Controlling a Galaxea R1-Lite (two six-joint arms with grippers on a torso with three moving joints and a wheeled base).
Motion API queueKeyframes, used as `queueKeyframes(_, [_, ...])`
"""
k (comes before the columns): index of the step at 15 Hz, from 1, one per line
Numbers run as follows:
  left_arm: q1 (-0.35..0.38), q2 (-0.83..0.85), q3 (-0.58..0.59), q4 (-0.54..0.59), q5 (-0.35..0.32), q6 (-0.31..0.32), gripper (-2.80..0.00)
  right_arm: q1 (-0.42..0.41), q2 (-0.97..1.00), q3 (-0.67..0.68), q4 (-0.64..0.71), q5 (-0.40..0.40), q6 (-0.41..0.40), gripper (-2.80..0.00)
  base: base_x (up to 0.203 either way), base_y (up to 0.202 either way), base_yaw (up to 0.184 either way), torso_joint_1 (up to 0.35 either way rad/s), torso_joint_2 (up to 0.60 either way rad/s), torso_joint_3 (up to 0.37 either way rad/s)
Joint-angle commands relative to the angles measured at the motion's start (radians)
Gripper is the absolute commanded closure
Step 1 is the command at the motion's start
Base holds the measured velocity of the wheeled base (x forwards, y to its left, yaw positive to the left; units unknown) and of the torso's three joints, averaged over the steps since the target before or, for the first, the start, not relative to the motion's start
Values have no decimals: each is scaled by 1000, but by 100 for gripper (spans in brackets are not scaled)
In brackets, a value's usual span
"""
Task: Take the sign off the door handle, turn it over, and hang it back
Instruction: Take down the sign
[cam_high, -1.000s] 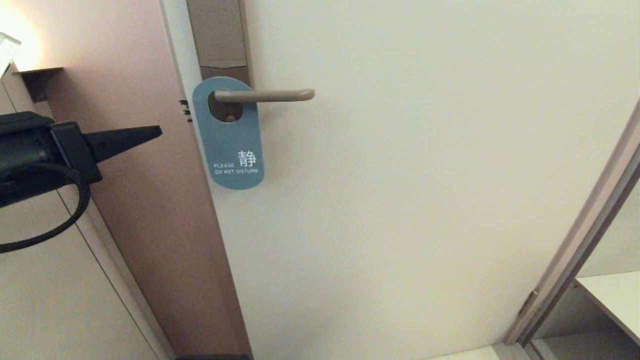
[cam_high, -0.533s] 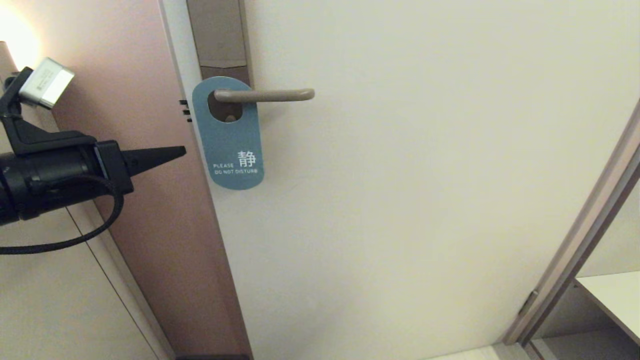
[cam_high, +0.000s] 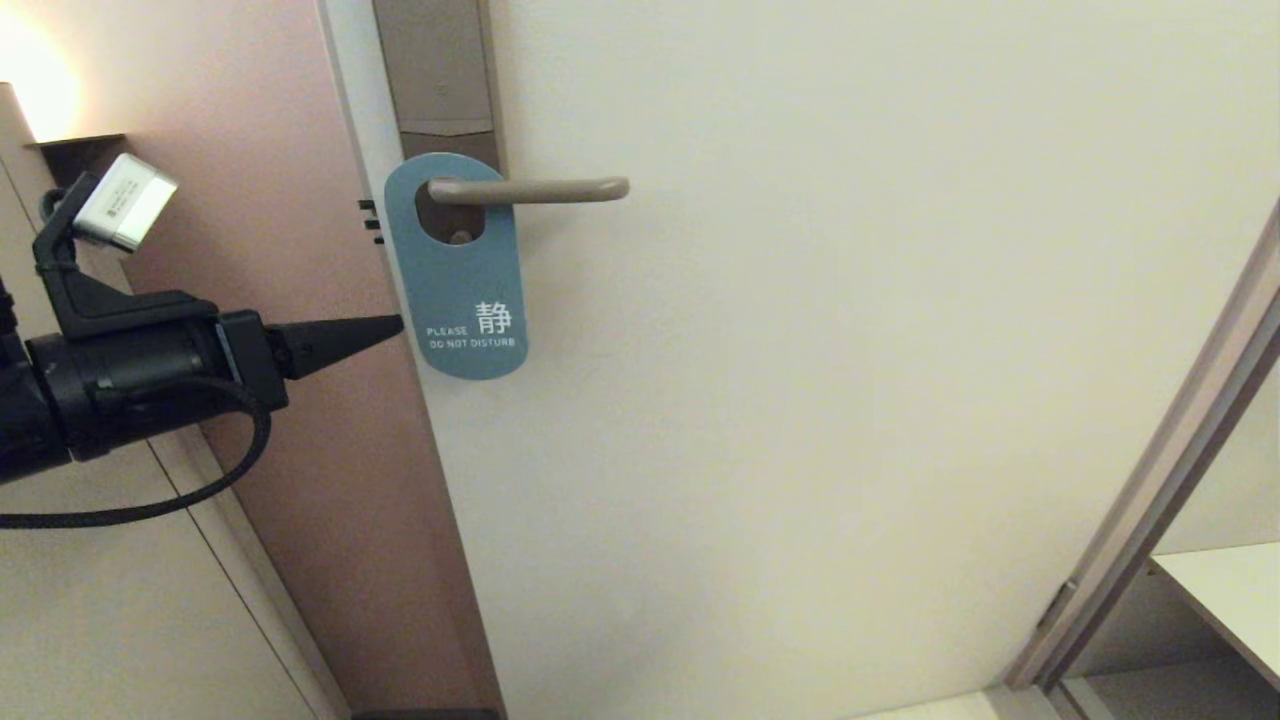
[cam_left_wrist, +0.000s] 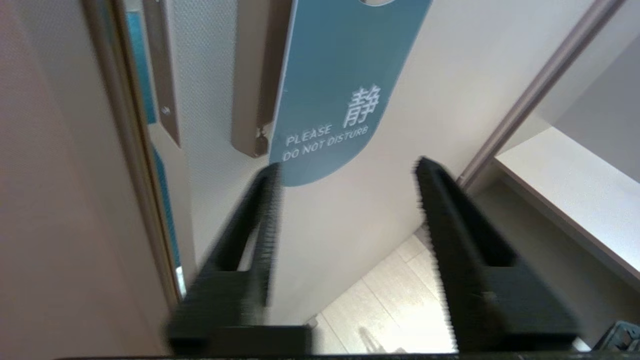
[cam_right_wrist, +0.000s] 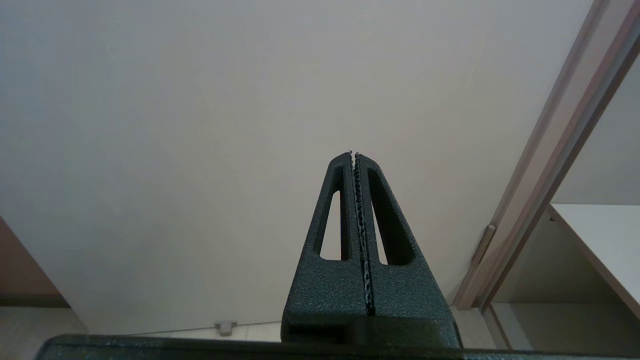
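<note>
The sign hangs by its oval hole on the door handle, blue face out, with white "PLEASE DO NOT DISTURB" near its lower end. In the head view my left gripper comes in from the left, its tip just left of the sign's lower half and apart from it. In the left wrist view the left gripper is open, with nothing between the fingers, and the sign hangs just beyond the tips. My right gripper is shut and empty, facing bare door; it is out of the head view.
The handle sits on a tall brown-grey backplate near the edge of the cream door. A pinkish-brown wall panel runs left of the door. A door frame and a pale shelf are at the lower right.
My left arm has moved right and a little down towards the sign, and its fingers have gone from shut to open. The sign and handle have not moved.
</note>
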Motion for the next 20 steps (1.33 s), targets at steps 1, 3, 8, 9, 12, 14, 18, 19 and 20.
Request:
queueKeyframes(1, [0,-10,35,-39,-26,-1,-280,0,0,0,0,0,0,0,0,0,0,0,0,0])
queueKeyframes(3, [1,-20,81,-116,-75,-3,-280,-1,0,0,0,0,0,0,0,0,0,0,0,0])
queueKeyframes(8, [4,6,90,-134,-81,-3,-280,0,0,0,0,1,0,0,0,0,0,0,0,0])
queueKeyframes(9, [13,20,86,-138,-81,-1,-280,0,0,0,0,0,0,0,0,0,0,0,0,0])
queueKeyframes(12, [22,72,67,-206,-81,-3,-280,-1,0,0,0,0,0,0,0,0,0,0,0,0])
queueKeyframes(14, [22,102,33,-217,-82,-3,-280,0,0,0,0,0,0,0,0,0,0,0,0,0])
queueKeyframes(18, [17,158,-41,-218,-125,-4,-280,0,0,0,0,0,0,0,0,0,0,0,0,0])
queueKeyframes(19, [17,165,-52,-218,-155,-4,-280,0,0,0,0,0,0,0,0,0,0,0,0,0])
queueKeyframes(20, [15,172,-56,-217,-157,-3,-280,0,0,0,0,1,0,0,0,0,0,0,0,0])
